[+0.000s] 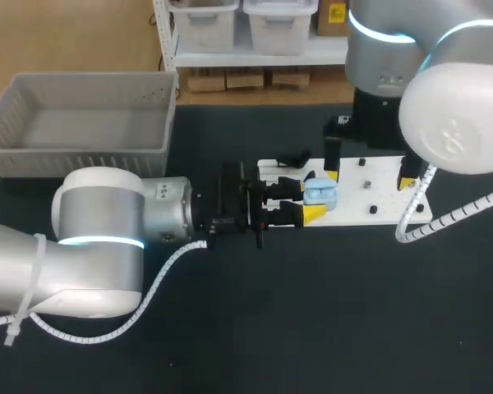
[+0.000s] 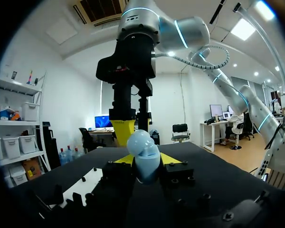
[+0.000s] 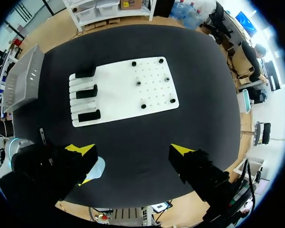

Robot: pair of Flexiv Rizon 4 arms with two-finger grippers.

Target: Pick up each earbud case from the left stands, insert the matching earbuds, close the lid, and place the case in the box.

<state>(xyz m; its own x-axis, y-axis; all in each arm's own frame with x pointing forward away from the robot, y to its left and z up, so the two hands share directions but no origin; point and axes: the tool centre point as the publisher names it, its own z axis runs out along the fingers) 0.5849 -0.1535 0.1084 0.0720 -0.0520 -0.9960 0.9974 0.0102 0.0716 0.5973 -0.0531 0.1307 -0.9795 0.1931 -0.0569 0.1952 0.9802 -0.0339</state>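
Looking down from the head view, I see my left gripper (image 1: 302, 199) closed on the one pale blue case (image 1: 320, 194), with a yellow finger pressed to each side, over the white board (image 1: 378, 209). My right gripper (image 1: 369, 178) hangs above the board, spread wide and holding nothing. One grey box (image 1: 82, 123) sits well apart. The left wrist view gives the close look: the case stands upright between my two tips. Only the right wrist view lays the board bare, with three black stands (image 3: 86, 91) in a row at one end and six small pegs (image 3: 138, 82). There the case peeks out beside one right finger (image 3: 80, 150), outside the gap.
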